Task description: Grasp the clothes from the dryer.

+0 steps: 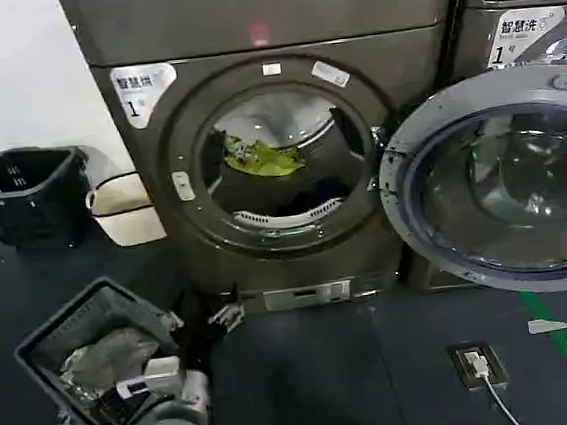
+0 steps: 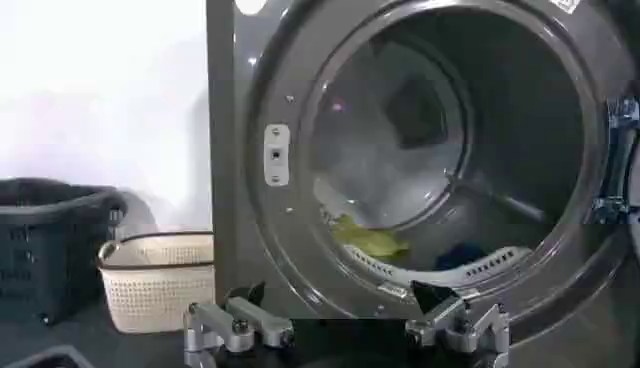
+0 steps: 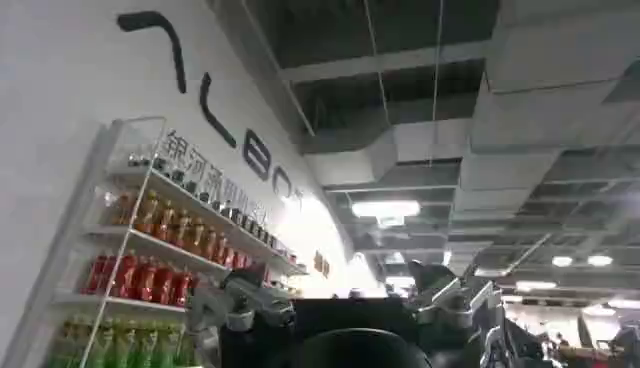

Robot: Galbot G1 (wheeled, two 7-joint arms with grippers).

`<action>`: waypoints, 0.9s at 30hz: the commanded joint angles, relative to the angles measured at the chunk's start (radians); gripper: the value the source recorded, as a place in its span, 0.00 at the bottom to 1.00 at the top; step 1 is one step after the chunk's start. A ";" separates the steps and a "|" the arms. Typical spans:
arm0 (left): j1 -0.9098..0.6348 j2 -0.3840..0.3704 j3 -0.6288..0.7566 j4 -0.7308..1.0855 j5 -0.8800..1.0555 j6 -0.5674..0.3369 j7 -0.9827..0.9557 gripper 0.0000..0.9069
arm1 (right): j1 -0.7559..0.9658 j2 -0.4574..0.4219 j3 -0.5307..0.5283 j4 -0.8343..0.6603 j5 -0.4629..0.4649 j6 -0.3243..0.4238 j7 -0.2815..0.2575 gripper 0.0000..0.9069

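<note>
At far left we saw a dark basket (image 1: 22, 192) and a cream one (image 1: 123, 210) on the floor. Our left gripper (image 2: 345, 325) hung low before the dryer (image 1: 276, 138), fingers spread wide and empty. Inside the drum lay the clothes (image 1: 263, 158): the lime garment, with the navy one (image 2: 462, 255) beside it. The door (image 1: 502, 181) stood swung open rightward. Our right gripper (image 3: 345, 300) pointed at the ceiling, likewise wide.
</note>
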 commanded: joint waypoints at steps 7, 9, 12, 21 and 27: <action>0.008 0.000 -0.003 -0.005 0.004 0.000 0.007 1.00 | 0.006 0.006 -0.001 0.004 0.016 0.022 -0.002 1.00; 0.010 -0.003 -0.002 -0.005 0.006 -0.001 0.008 1.00 | 0.008 0.005 0.000 0.004 0.016 0.022 -0.004 1.00; 0.010 -0.004 -0.002 -0.007 0.006 -0.002 0.009 1.00 | 0.009 0.006 0.000 0.006 0.018 0.022 -0.005 1.00; 0.020 -0.007 0.002 -0.014 0.012 -0.004 0.014 1.00 | 0.007 0.005 0.001 0.010 0.031 0.022 -0.004 1.00; 0.024 -0.005 0.002 -0.017 0.014 -0.006 0.014 1.00 | 0.007 0.005 -0.001 0.016 0.034 0.020 -0.006 1.00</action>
